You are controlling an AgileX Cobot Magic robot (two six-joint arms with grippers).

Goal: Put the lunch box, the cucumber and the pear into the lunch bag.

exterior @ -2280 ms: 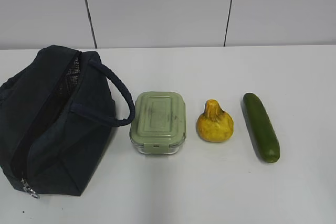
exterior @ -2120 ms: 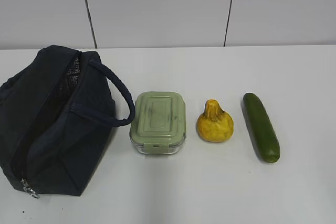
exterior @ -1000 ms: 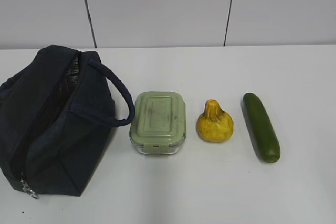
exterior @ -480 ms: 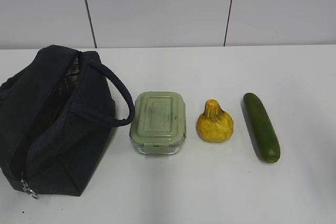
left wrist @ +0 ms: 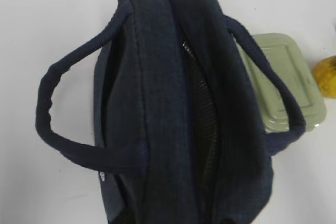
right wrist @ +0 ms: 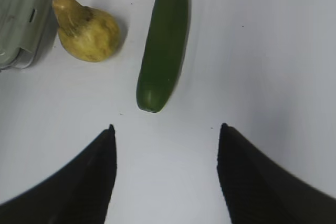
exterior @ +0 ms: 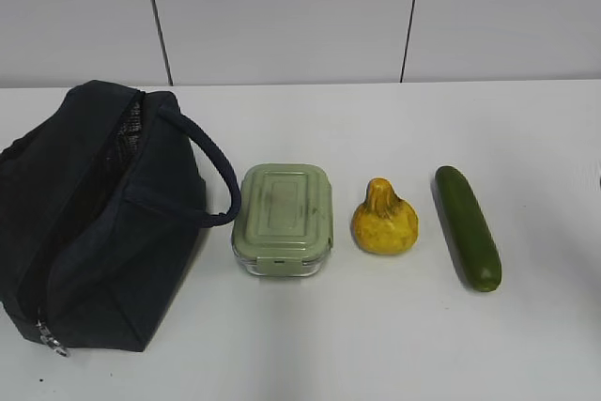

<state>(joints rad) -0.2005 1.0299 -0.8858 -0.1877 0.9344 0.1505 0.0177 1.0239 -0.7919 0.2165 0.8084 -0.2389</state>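
The dark navy lunch bag (exterior: 141,232) lies at the left with its top zipper open and dark mesh showing inside; it fills the left wrist view (left wrist: 157,103). The sage-lidded lunch box (exterior: 284,218) stands right of it, also in the wrist views (left wrist: 283,82) (right wrist: 16,19). The yellow pear (exterior: 384,220) (right wrist: 86,30) and the dark green cucumber (exterior: 467,226) (right wrist: 163,40) lie further right. My right gripper (right wrist: 167,126) is open and empty, above the table just short of the cucumber's near end. The left gripper's fingers do not show in any view.
The white table (exterior: 376,335) ends at a grey panelled wall (exterior: 282,16) at the back. The bag's loop handle (exterior: 221,176) arches toward the lunch box. Its metal ring zipper pull (exterior: 54,343) hangs at the near end.
The bag's fabric on its left side has shifted very slightly. The lunch box, pear and cucumber have not moved.
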